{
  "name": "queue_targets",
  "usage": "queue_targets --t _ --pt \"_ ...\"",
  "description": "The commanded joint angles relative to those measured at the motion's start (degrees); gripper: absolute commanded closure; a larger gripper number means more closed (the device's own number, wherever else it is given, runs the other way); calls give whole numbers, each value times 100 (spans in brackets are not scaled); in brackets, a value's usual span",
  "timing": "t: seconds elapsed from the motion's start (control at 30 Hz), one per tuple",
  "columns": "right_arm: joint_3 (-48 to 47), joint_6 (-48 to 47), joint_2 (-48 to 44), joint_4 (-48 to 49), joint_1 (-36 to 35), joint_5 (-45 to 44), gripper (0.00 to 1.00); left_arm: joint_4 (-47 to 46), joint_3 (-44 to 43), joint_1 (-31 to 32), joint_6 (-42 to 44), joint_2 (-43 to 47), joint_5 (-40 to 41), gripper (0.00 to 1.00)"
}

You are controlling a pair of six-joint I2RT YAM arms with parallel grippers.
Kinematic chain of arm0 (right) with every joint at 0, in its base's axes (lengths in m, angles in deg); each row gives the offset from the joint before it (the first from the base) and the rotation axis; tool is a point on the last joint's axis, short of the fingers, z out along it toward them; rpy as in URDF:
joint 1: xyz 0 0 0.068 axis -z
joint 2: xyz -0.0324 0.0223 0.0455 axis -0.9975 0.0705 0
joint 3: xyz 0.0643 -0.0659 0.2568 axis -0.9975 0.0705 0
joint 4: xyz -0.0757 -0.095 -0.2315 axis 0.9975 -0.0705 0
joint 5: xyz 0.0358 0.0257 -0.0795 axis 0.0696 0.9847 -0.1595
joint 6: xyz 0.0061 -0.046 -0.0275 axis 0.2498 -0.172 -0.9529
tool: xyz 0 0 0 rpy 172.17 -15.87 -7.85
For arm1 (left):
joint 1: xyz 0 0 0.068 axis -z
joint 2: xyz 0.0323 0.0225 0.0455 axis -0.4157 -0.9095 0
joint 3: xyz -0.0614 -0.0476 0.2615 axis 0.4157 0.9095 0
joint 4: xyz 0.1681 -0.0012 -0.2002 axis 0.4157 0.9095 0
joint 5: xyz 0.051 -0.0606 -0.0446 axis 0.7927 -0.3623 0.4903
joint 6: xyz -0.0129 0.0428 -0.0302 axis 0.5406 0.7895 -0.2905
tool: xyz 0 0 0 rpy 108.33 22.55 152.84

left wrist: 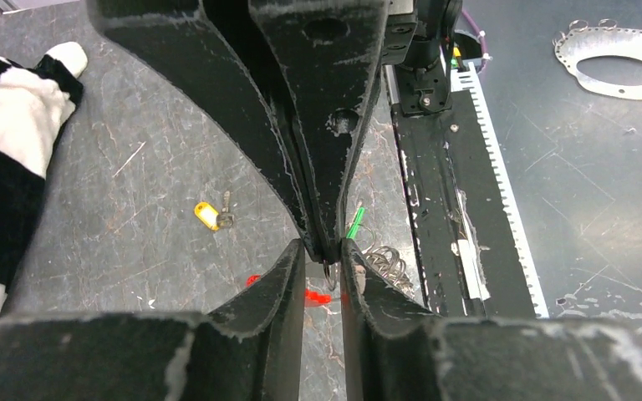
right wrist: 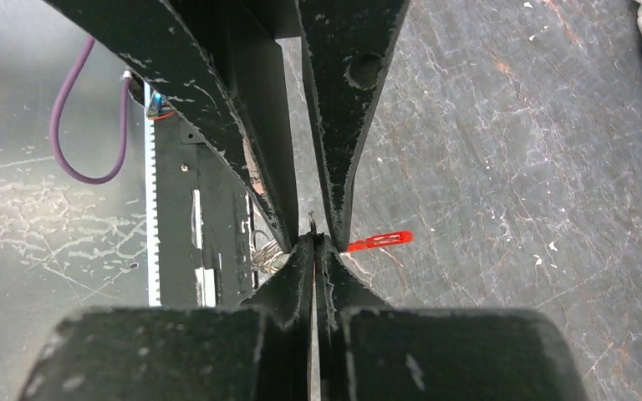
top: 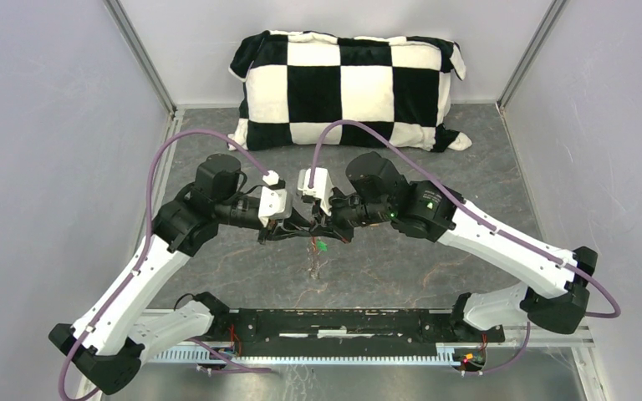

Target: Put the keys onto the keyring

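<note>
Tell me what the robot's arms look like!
The left arm and right arm have long white shells and chunky black joints. A purple cable loops from each. The left pincer and right pincer have black, pointed, scuffed fingers. A tiny green light glows on the right arm.

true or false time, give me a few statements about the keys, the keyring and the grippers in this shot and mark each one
1. The yellow-headed key lies on the table, apart from both grippers. True.
2. The left gripper and right gripper sit at opposite ends of the table. False: they meet tip to tip over the middle.
3. The red tag of the keyring rests on the checkered pillow. False: it shows right beside the gripper tips.
4. The green-headed key is close to the gripper tips. True.
5. The left gripper is wide open. False: its fingers are nearly together, with the keyring between them.
</note>
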Motion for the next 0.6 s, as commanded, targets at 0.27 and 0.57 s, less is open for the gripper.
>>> queue_targets --t 0.27,0.57 --pt "-445 -87 34 -131 -134 -131 100 765 -308 5 969 63 399 58" --pt "-550 -97 155 -181 -195 -100 100 697 -341 1 938 10 344 58"
